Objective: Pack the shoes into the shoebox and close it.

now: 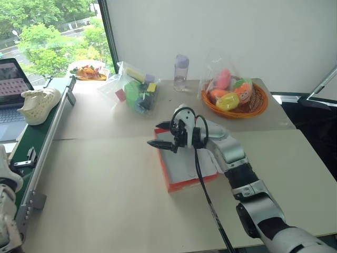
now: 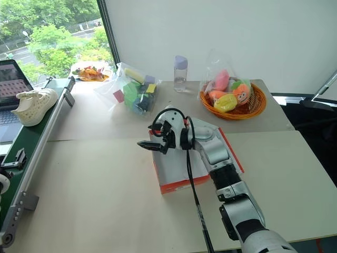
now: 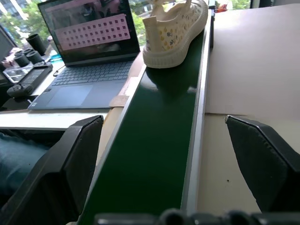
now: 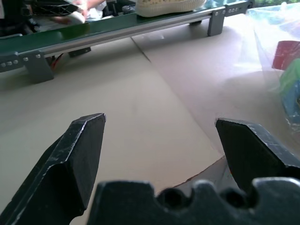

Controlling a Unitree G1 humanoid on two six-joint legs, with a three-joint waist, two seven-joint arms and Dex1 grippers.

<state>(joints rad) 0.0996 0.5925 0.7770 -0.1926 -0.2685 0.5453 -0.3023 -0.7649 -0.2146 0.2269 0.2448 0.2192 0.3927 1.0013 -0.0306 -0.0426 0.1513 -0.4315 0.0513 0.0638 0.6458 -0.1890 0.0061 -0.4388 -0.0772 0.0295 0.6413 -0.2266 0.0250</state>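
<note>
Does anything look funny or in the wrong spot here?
Yes. One shoe sits alone on the green belt beside the table, far from the shoebox. The box lies open and looks empty, though the arm hides part of it. The right claw hangs open over its edge, holding nothing.

Orange basket [image 1: 256,107] of bagged toys, clear bottle [image 1: 180,72], bagged blocks [image 1: 138,90], laptop [image 3: 89,51] — beside green conveyor [image 3: 150,154]
</note>
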